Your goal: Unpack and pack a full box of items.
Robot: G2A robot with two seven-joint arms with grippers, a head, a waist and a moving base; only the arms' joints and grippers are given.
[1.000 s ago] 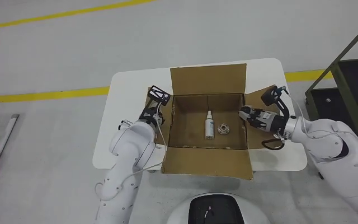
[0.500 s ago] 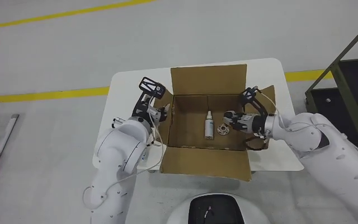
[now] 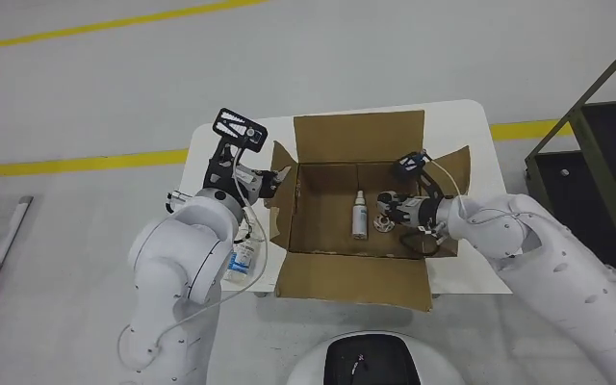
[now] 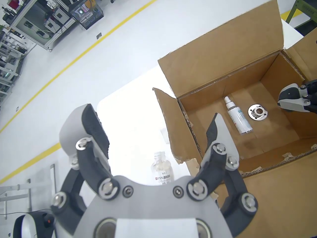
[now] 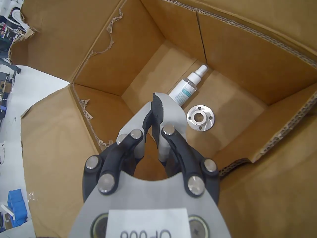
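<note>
Jaws on my left gripper (image 4: pixel 151 120) stand wide apart with nothing between them. It hangs over the white table (image 3: pixel 217 154), outside the cardboard box (image 3: pixel 351 281) and beside its torn left flap. On my right gripper (image 5: pixel 155 101) they are pressed together, pad against pad, and hold nothing. That gripper is down inside the box toward its right wall, just beside a round metal flange (image 5: pixel 200 118) but apart from it. The flange lies flat on the box floor. Next to it, toward the middle of the box, a white spray bottle (image 5: pixel 187 89) lies on its side with its nozzle pointing at the far wall. Whether bottle and flange touch, I cannot tell. The box flaps are open. On the table, just off the left flap near the box's front corner, sits a small clear bottle (image 4: pixel 162 168) with a label.
</note>
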